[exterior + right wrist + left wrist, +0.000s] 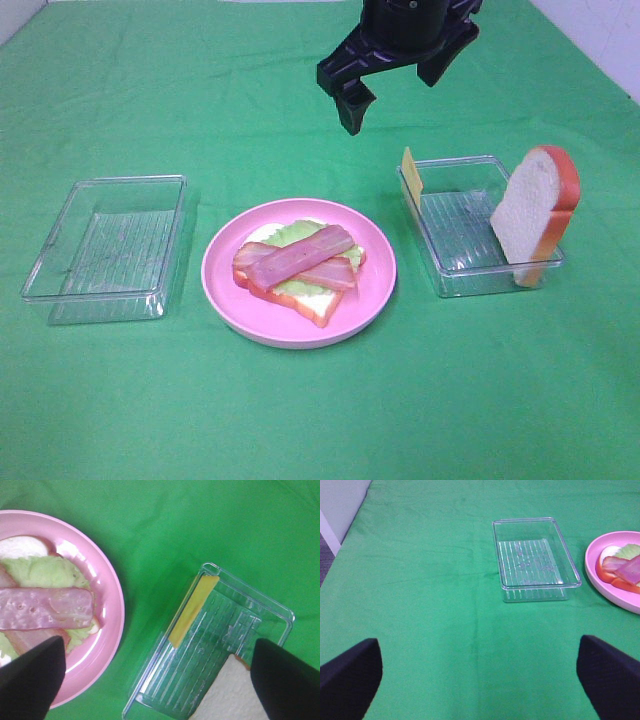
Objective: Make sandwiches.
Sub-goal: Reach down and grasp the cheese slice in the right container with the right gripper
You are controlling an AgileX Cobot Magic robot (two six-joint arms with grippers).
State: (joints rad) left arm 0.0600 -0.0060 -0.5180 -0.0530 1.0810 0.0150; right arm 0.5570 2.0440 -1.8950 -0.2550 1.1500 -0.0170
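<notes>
Right pincer point(395, 88): raised above the worktop point(320, 420), jaws spread wide, holding nothing, near the gap between the pink plate point(375, 290) and the right tray point(450, 285). Left pincer point(480, 680): also spread wide and holding nothing, high over bare green cloth, well apart from the food. Sandwich, part built, on the pink plate: bottom bread slice point(318, 305) lying flat, lettuce leaf point(290, 235) on it, two bacon strips point(300, 258) crossed on top. Judged a little past halfway; cheese and closing slice not yet added. Right tray, clear plastic, just beside the plate: cheese square point(411, 175) standing on edge against the end wall nearest the plate; second bread slice point(530, 215) propped upright at the opposite end, leaning against that rim, crust outward. Ribbed floor between them bare. Left tray point(60, 285), clear plastic, on the plate's other side: nothing visible inside. Remaining, by estimate: move the cheese onto the bacon, then lay the second bread slice over it.
</notes>
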